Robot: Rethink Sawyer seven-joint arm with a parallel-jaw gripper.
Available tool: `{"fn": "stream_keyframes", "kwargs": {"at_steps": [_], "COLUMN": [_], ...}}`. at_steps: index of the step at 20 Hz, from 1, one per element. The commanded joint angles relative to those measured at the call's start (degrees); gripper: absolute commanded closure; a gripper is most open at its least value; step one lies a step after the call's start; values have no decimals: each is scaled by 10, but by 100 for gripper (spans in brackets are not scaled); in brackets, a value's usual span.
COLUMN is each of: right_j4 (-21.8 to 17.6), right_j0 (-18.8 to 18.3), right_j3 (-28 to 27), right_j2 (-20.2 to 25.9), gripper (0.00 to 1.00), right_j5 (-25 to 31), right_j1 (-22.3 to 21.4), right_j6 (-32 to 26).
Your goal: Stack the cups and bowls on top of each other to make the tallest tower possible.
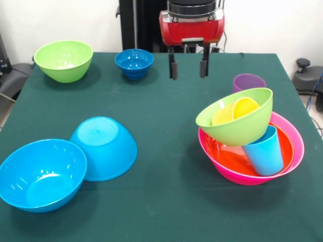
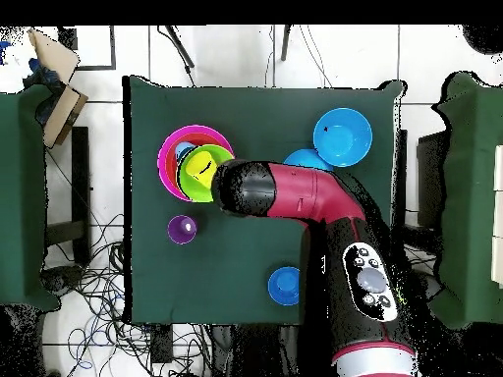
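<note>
The tower stands at the right: a large pink bowl (image 1: 295, 151) (image 2: 175, 147) holds an orange bowl (image 1: 232, 156). Inside them a light blue cup (image 1: 265, 151) stands tilted, and a lime green bowl (image 1: 237, 126) (image 2: 204, 172) leans tilted on it with a yellow cup (image 1: 237, 110) lying inside. The purple cup (image 1: 248, 81) (image 2: 182, 230) stands just behind the tower. My gripper (image 1: 188, 68) hangs open and empty above the cloth, behind and left of the tower. Two bright blue bowls (image 1: 40, 174) (image 1: 105, 147) sit front left, one upside down.
A second lime green bowl (image 1: 64, 59) and a small dark-blue footed bowl (image 1: 134, 62) (image 2: 284, 285) stand at the far left of the green tablecloth (image 1: 166, 201). In the overhead view my arm (image 2: 295, 196) covers part of the table.
</note>
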Motion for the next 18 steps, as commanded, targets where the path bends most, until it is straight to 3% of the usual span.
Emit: {"fn": "stream_keyframes", "kwargs": {"at_steps": [1, 18], "right_j4": [-2, 7], "right_j0": [34, 62], "right_j3": [43, 53], "right_j2": [30, 23], "gripper": [0, 0], "right_j5": [21, -8], "right_j1": [27, 34], "right_j6": [51, 72]}}
